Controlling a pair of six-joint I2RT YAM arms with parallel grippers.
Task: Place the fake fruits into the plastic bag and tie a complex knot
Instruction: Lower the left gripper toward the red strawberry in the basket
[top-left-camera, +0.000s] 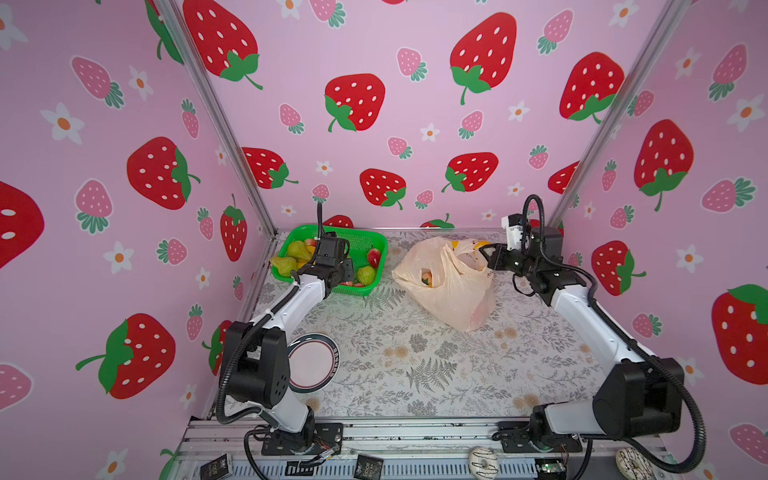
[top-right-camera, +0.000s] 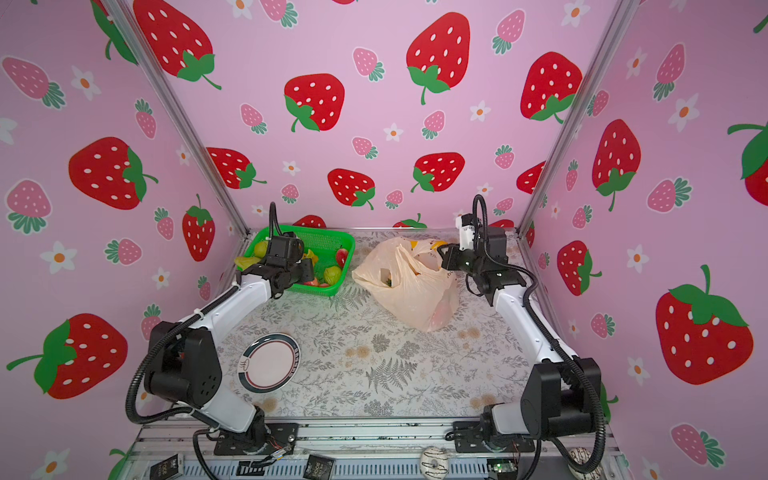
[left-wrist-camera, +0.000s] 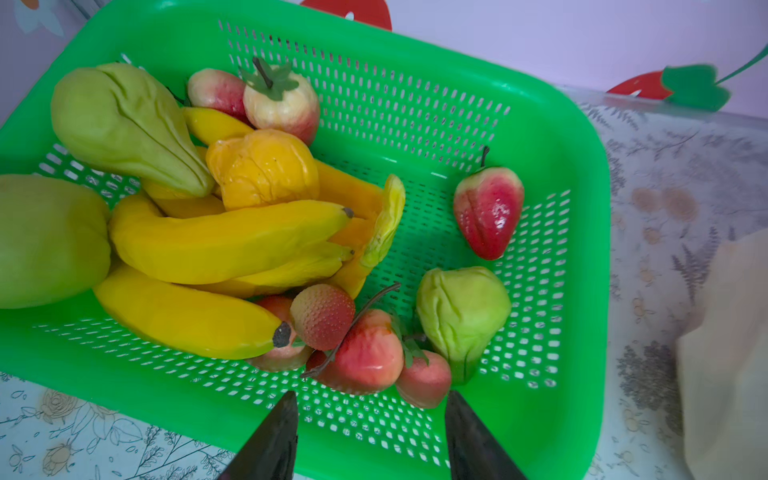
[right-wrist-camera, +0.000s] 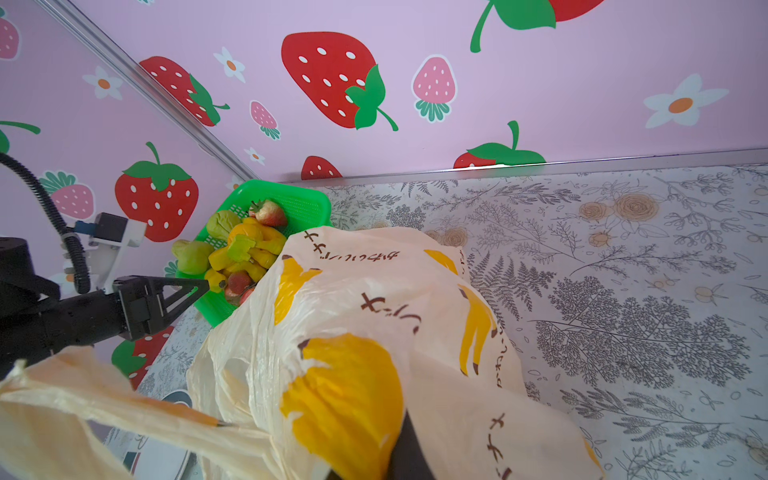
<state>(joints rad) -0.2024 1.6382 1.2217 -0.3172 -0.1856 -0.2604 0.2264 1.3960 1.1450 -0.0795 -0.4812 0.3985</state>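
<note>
Left fingers (left-wrist-camera: 274, 436) gape over the far basket (left-wrist-camera: 590, 208); my right fingers (right-wrist-camera: 409, 451) pinch the bag (right-wrist-camera: 374, 291). Fruits (left-wrist-camera: 365, 357) look light, slick; I'd grip mid-body.

Materials and finishes
plastic bag (top-left-camera: 453, 291): thin, crinkled, translucent film. basket (left-wrist-camera: 415, 104): glossy perforated green plastic. fake fruits (left-wrist-camera: 232, 241): smooth, shiny plastic.

The left arm (top-left-camera: 305, 297) and right arm (top-left-camera: 579, 309) have white shells, black joints (top-left-camera: 266, 374) and ribbed black hoses (right-wrist-camera: 50, 208); the fingers (left-wrist-camera: 272, 440) are black wedges.
</note>
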